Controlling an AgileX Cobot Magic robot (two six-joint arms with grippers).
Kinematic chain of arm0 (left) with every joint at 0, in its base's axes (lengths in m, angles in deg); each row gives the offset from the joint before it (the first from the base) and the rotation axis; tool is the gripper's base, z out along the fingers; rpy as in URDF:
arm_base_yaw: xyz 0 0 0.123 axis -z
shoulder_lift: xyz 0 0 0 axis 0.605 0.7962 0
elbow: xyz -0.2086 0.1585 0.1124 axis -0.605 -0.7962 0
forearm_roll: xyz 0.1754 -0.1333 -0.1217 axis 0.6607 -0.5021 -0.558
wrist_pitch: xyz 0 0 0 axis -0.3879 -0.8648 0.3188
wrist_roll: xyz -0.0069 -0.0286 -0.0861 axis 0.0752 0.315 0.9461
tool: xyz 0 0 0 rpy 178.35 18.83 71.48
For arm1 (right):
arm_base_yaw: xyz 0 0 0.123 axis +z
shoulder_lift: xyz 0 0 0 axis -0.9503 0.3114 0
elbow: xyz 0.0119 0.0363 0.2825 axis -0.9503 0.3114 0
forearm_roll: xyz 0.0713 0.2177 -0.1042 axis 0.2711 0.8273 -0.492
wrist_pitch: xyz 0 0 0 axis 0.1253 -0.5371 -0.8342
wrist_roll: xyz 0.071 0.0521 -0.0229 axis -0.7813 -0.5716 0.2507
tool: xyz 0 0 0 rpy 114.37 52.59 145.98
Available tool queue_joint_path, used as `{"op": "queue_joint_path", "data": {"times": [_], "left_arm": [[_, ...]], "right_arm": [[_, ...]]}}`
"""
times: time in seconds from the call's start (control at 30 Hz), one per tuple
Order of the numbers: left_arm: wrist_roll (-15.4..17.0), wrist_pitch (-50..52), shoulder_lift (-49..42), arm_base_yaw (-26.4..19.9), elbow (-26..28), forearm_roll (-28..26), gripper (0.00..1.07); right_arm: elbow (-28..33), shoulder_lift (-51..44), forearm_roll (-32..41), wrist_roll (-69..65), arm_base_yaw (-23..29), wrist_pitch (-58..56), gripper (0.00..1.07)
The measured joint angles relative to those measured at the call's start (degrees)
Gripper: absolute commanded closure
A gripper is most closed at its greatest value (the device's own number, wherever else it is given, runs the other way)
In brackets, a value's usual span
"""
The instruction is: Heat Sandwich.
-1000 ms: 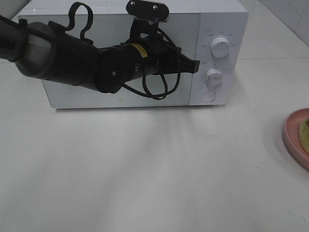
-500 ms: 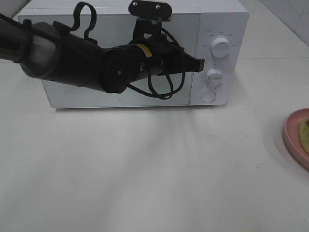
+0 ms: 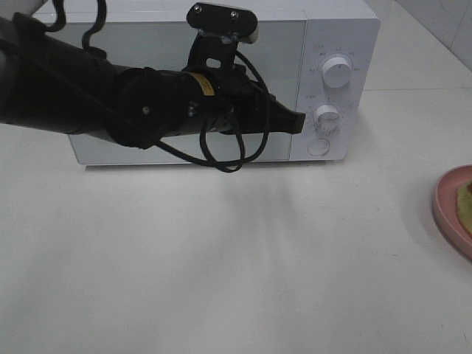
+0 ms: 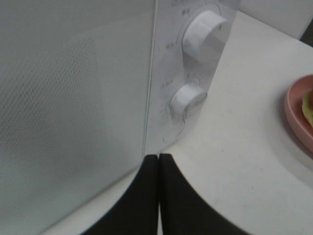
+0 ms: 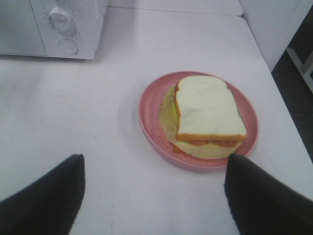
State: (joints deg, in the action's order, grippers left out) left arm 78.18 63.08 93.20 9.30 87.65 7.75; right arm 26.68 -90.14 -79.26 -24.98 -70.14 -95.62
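Currently the opening step is in hand: the white box-shaped microwave oven point(image 3: 221, 81) has its door closed. The left tool point(image 3: 299, 122), jaws clenched and empty, points at the door's right edge beside the lower white round dial point(image 3: 327, 116); contact probably exists but cannot be confirmed. Next, the door must be opened. Rightward, the right tool point(image 5: 154, 188), released wide, hovers above the sandwich point(image 5: 208, 112): square white bread, tan crust, pale green filling, on a round pink plate point(image 5: 151, 125) on the white desk point(image 3: 221, 258).
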Motion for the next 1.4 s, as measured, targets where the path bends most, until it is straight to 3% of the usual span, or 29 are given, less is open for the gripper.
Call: {"op": "queue_joint_path", "data": {"times": [0.07, 0.1, 0.13, 0.2, 0.23, 0.37, 0.77, 1.03, 1.13, 1.4], "left_arm": [[-0.06, -3.84, -1.72, 0.00, -1.32, 0.00, 0.90], [-0.06, -8.08, -3.55, 0.00, -2.18, 0.00, 0.60], [-0.06, -8.08, -3.55, 0.00, -2.18, 0.00, 0.60], [-0.06, -13.01, -4.98, 0.00, -2.41, 0.00, 0.19], [-0.06, -18.05, -6.47, 0.00, -2.41, 0.00, 0.04], [-0.46, -25.67, -8.65, 0.00, -2.41, 0.69, 0.09], [-0.40, -48.24, -13.06, -1.49, -2.41, 4.87, 0.09], [0.74, -52.54, -17.93, -11.12, -6.88, 4.70, 0.09], [0.80, -52.71, -22.98, -17.30, -10.43, 4.70, 0.09], [0.86, -54.14, -32.31, -27.44, -14.84, 4.70, 0.09]], "right_arm": [[0.00, 0.00, 0.00, 0.00, 0.00, 0.00, 0.31], [0.00, 0.00, 0.00, 0.00, 0.00, 0.00, 0.31], [0.00, 0.00, 0.00, 0.00, 0.00, 0.00, 0.31], [0.00, 0.00, 0.00, 0.00, 0.00, 0.00, 0.31], [0.00, 0.00, 0.00, 0.00, 0.00, 0.00, 0.31], [0.00, 0.00, 0.00, 0.00, 0.00, 0.00, 0.31], [0.00, 0.00, 0.00, 0.00, 0.00, 0.00, 0.31], [0.00, 0.00, 0.00, 0.00, 0.00, 0.00, 0.31], [0.00, 0.00, 0.00, 0.00, 0.00, 0.00, 0.31], [0.00, 0.00, 0.00, 0.00, 0.00, 0.00, 0.31]]}}
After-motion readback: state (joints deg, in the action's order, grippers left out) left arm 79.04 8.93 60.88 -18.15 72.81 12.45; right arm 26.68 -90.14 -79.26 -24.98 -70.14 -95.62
